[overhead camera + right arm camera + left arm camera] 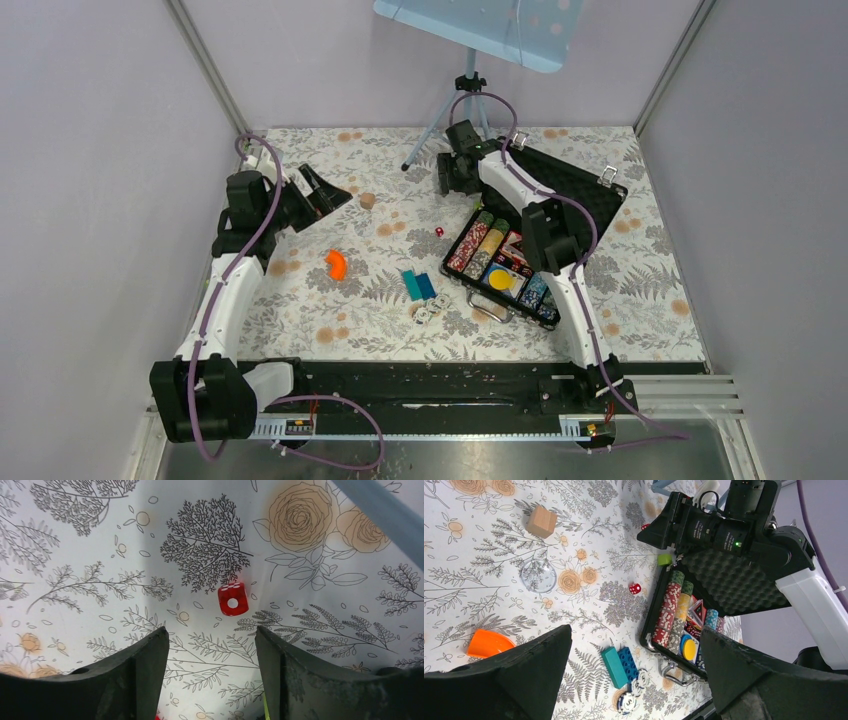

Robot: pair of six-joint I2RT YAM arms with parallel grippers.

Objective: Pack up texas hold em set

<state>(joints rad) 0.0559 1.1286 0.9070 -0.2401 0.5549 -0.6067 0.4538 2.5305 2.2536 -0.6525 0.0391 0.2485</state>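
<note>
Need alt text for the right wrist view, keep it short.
A red die lies on the floral tablecloth, just beyond the right gripper. Its two black fingers stand open and empty above the cloth.

Bare cloth (75, 555) around red die (232, 599) — open case (575, 185) near, bricks (419, 285) farther off.

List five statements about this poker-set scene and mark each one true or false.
1. The briefcase is shut. False: its lid stands open.
2. A red die lies on the table outside the briefcase. True.
3. The right tool grips the die. False: it is open, and the die lies untouched ahead of it.
4. Several loose chips lie beside the teal and blue bricks. True.
5. The left tool holds the orange piece. False: it is open and empty; the piece lies on the table.
</note>
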